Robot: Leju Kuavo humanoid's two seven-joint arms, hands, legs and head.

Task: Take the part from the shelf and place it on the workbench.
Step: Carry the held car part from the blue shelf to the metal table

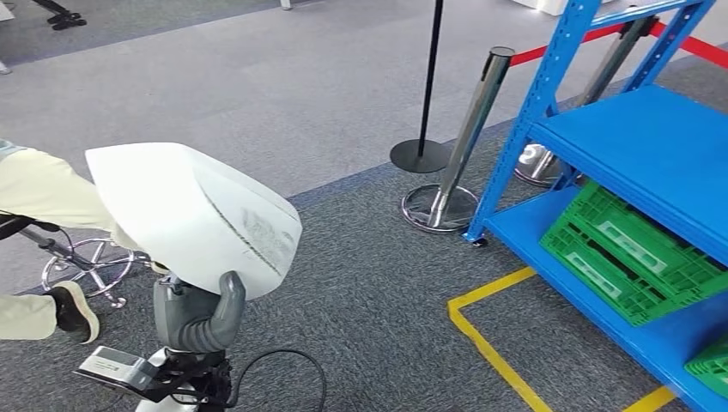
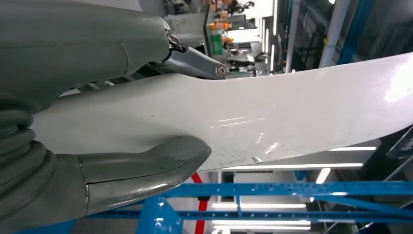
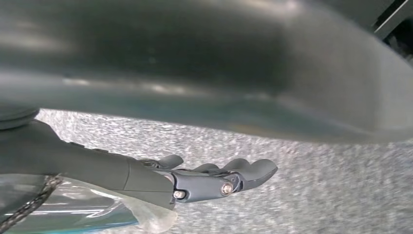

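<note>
The left robot hand [image 1: 199, 313] is matte grey, with a thick rounded thumb and a ribbed cover at the wrist. Below it sit a black bracket, a small silver-grey box and a looping black cable. The right robot hand [image 3: 214, 179] shows darker grey fingers with small silver screws. A person [image 1: 39, 193] nearby wears cream clothing and a dark shoe with a pale sole.

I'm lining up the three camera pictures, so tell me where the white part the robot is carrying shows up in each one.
Head view: the white part sits left of centre, gripped from below by the left hand.
Left wrist view: the white part runs across the middle, pinched by the left hand.
Right wrist view: not in it; the right hand hangs over grey carpet.
Shared landmark: the blue shelf, also behind the part at the left wrist.
</note>
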